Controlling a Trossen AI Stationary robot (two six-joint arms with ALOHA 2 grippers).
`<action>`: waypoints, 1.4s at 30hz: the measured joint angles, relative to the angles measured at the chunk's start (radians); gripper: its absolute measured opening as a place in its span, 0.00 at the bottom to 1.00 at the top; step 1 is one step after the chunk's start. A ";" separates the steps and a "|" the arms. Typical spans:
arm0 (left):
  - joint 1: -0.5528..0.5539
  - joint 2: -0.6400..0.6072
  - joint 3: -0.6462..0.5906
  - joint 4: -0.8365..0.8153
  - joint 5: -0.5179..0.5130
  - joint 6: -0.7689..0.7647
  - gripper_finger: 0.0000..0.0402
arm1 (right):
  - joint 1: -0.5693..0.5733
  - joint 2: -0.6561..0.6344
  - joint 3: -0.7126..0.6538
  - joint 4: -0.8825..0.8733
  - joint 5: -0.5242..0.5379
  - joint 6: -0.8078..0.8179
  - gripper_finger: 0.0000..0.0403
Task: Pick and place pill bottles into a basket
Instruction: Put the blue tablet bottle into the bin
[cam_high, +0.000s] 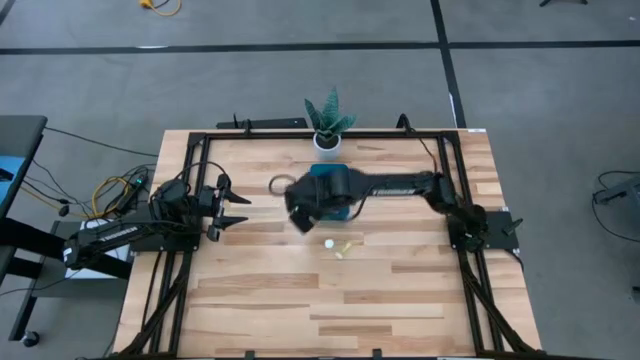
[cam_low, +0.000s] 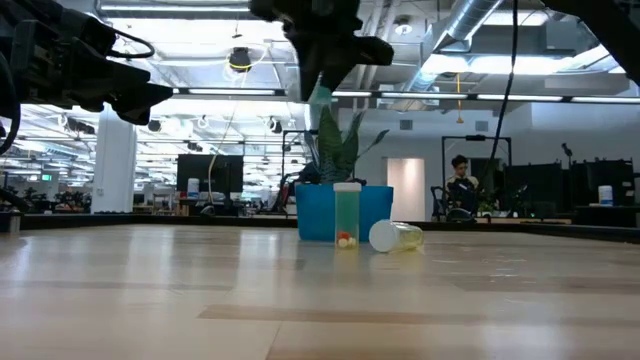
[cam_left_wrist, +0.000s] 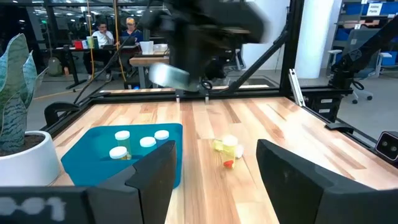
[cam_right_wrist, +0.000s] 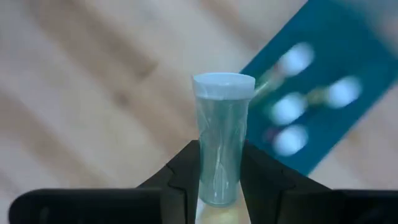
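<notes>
Gripping a pill bottle (cam_right_wrist: 222, 143) lengthwise between closed fingers, the right gripper (cam_right_wrist: 221, 180) hovers mid-frame in the high view; the basket (cam_right_wrist: 323, 74) lies just beyond, upper right in its wrist view. Farther off, the left gripper (cam_left_wrist: 214, 168) waits open.

Seen from overhead, the right arm's end effector (cam_high: 312, 200) hides most of the teal basket (cam_high: 345, 211). Bottles inside the basket (cam_right_wrist: 292, 106) show clearly in the left wrist view.
</notes>
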 joint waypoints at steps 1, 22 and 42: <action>0.000 0.000 0.000 0.000 0.000 0.000 0.53 | -0.017 -0.009 -0.001 -0.024 0.036 -0.013 0.22; 0.000 0.000 0.000 -0.001 -0.008 0.000 0.53 | -0.162 -0.018 -0.204 0.240 0.286 -0.093 0.22; 0.000 0.000 0.000 -0.001 -0.008 0.000 0.53 | -0.197 -0.061 -0.479 0.629 0.291 -0.202 0.22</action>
